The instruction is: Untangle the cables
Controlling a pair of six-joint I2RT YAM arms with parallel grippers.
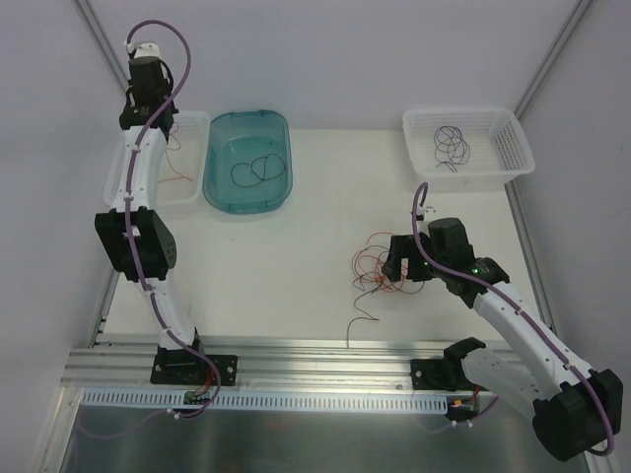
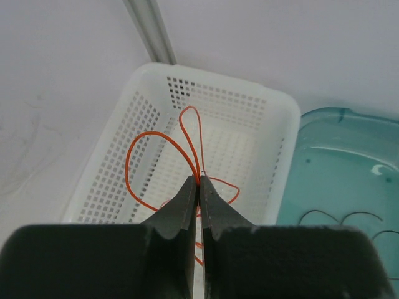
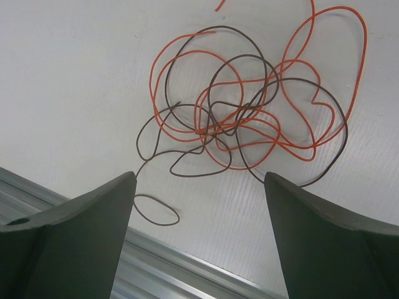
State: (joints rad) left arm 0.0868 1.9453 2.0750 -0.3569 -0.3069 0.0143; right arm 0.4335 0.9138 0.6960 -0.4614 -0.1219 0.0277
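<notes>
A tangle of orange-red and dark cables (image 1: pixel 380 264) lies on the white table right of centre; in the right wrist view the cables (image 3: pixel 243 115) spread just beyond my fingers. My right gripper (image 1: pixel 396 261) hovers at the tangle's near right side, and this right gripper (image 3: pixel 199 177) is open with nothing between its fingers. My left gripper (image 1: pixel 158 123) is at the far left over a white basket (image 1: pixel 192 187). That left gripper (image 2: pixel 199 180) is shut on one orange-red cable (image 2: pixel 126 167), which loops above the basket (image 2: pixel 274 112) floor.
A teal tub (image 1: pixel 212 187) holding a black cable stands beside the left basket. A second white basket (image 1: pixel 518 148) at the far right holds a dark purple cable. One dark strand (image 1: pixel 360 330) trails toward the aluminium rail (image 1: pixel 296 350) at the table's near edge.
</notes>
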